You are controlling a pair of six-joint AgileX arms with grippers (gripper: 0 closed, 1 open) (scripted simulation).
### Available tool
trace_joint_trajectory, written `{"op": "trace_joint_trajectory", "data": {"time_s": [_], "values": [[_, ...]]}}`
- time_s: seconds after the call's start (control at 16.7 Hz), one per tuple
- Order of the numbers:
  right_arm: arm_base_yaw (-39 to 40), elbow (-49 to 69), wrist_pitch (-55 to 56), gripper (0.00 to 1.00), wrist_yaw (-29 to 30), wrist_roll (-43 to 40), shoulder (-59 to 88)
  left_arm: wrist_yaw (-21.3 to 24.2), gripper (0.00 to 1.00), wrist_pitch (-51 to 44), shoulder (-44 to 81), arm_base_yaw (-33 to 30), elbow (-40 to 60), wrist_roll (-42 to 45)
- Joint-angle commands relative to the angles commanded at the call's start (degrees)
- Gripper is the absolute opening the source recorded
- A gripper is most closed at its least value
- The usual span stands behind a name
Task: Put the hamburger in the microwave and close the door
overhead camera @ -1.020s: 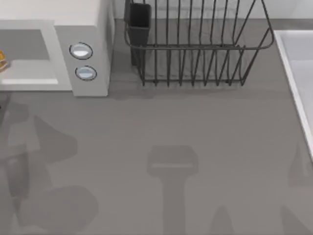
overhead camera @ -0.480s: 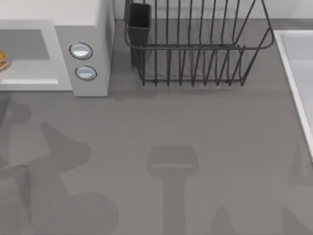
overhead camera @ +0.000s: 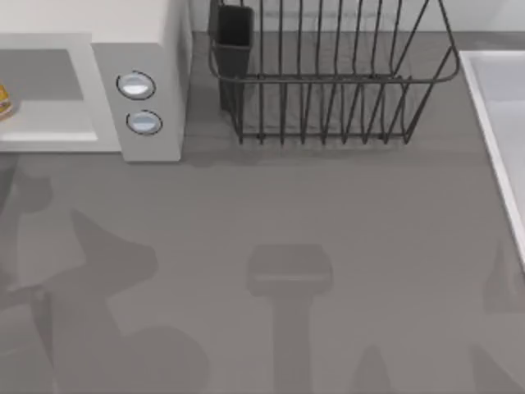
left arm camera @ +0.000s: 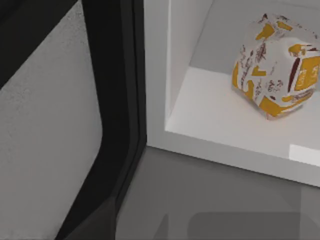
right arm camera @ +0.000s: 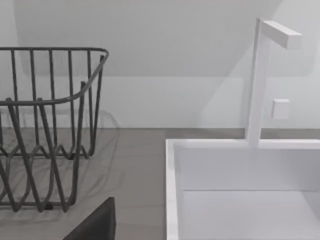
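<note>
The white microwave [overhead camera: 152, 49] stands at the table's back left with its grey cavity open toward the front. The hamburger [overhead camera: 3, 103] lies on the cavity floor at the top view's left edge. In the left wrist view the hamburger [left arm camera: 277, 65] rests inside the white cavity [left arm camera: 210, 115], close ahead. The black frame of the microwave's open door crosses that view beside the opening. Left of it is a pale grey grainy panel [left arm camera: 45, 150], part of the same door. A dark part of my right gripper [right arm camera: 95, 225] hangs near the sink.
Two round knobs [overhead camera: 135, 84] sit on the microwave's front. A dark wire dish rack [overhead camera: 328, 82] stands at the back centre, with a white sink [overhead camera: 500, 107] and its tap [right arm camera: 257, 80] at the right. Arm shadows fall on the grey table [overhead camera: 328, 213].
The arm shadows at the table's left have drifted slightly to the right. The hamburger, microwave and rack have not moved.
</note>
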Motion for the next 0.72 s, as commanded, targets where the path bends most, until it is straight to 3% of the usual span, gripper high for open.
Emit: {"op": "trace_joint_trajectory", "data": {"time_s": [0.36, 0.72], "values": [[0.00, 0.00, 0.00, 1.00, 0.00, 0.00, 0.00, 0.02, 1.00, -1.19, -3.55, -0.67, -1.35, 0.01], [0.00, 0.00, 0.00, 1.00, 0.00, 0.00, 0.00, 0.06, 1.00, -8.15, -24.72, -4.24, -8.12, 0.05]]}}
